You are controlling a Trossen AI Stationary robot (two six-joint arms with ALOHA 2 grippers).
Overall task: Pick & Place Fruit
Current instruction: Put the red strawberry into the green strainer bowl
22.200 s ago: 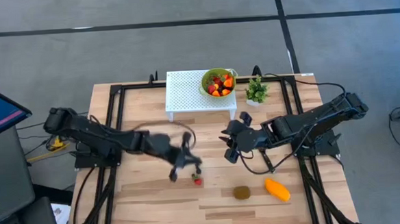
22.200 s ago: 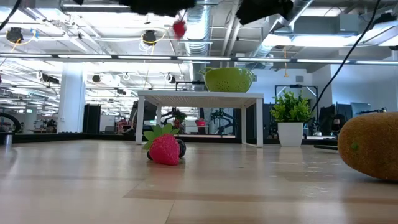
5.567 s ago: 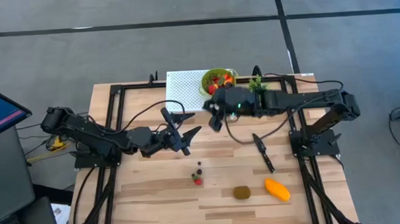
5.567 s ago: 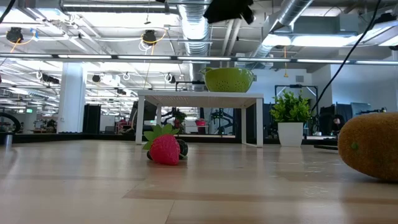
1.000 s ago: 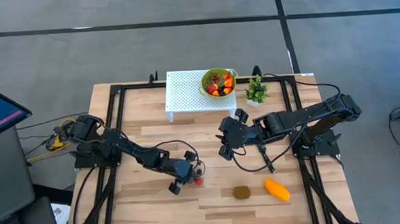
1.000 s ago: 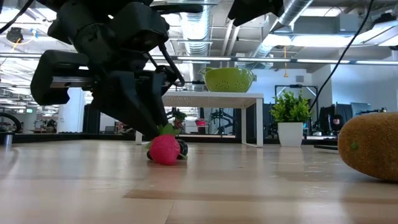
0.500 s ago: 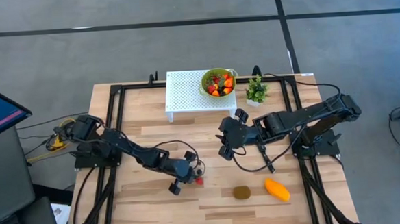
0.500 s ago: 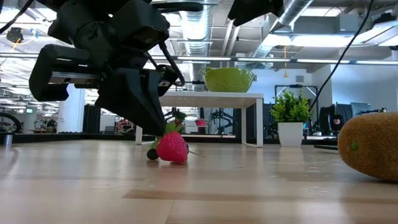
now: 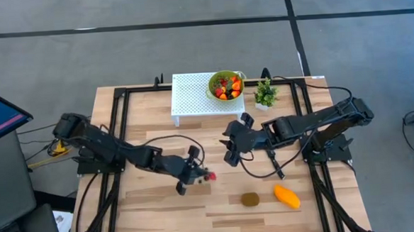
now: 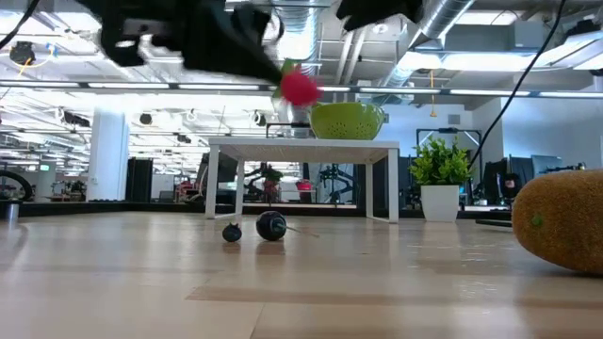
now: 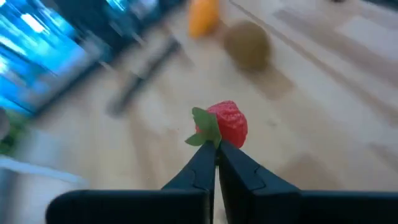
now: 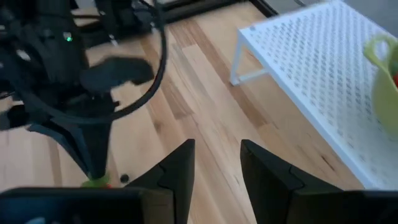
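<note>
Your left gripper (image 11: 216, 149) has its fingers pressed together on the green leafy top of a red strawberry (image 11: 229, 124), and the berry is off the table: in the low view it hangs in the air (image 10: 300, 87), level with the green bowl (image 10: 347, 119) behind it. From above, the strawberry (image 9: 211, 177) sits at the tip of that gripper (image 9: 199, 174), well in front of the white stand (image 9: 195, 95) and toward the table's middle.

Two small dark berries (image 10: 270, 226) lie on the wooden table (image 9: 155, 204), in front of the stand as the low view shows them, one larger and one smaller, just beside each other.

The green bowl (image 9: 225, 85) stands on the right end of the white stand and holds red and orange fruit pieces. The small potted plant (image 9: 265, 94) is just to the right of the stand.

The brown kiwi (image 9: 250, 199) and the orange mango (image 9: 287, 195) lie near the table's front edge, far from the stand, the mango to the kiwi's right. A black knife (image 9: 274, 163) lies between the stand and the mango.

Your right gripper (image 9: 231, 151) hovers in front of the stand, fingers (image 12: 177, 171) spread apart with nothing between them.
</note>
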